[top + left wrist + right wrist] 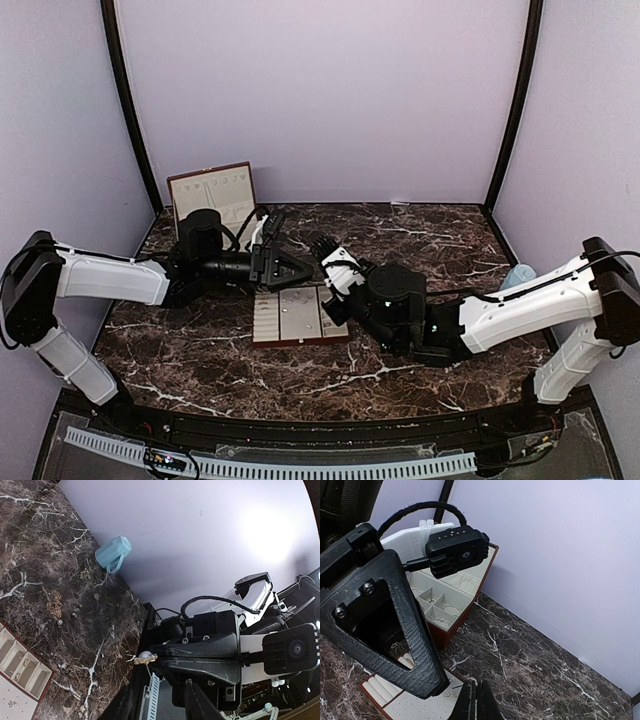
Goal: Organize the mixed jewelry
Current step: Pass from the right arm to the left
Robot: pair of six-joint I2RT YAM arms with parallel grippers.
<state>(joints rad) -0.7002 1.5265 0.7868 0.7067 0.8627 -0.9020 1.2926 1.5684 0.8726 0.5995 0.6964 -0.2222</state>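
Note:
My right gripper (pixel 322 250) is shut on a small pearl-and-gold jewelry piece (pixel 145 656) with a thin chain hanging from it, held above the table's near edge in the left wrist view. In the right wrist view, only a glint shows at that gripper's (pixel 476 690) tips. My left gripper (pixel 298 270) faces it with jaws apart, and one dark finger (pixel 197 705) stands below the piece without touching it. A few tiny pieces of the mixed jewelry (pixel 60 622) lie loose on the marble. Small studs (pixel 447 692) sit on the cream slotted tray (pixel 300 315).
The reddish-brown box (pixel 212 190) stands open at the back left, and its cream compartments (pixel 442 611) hold rings. A pale blue cup (pixel 114 552) stands by the right wall. The two arms meet over the tray's (pixel 415 709) far edge.

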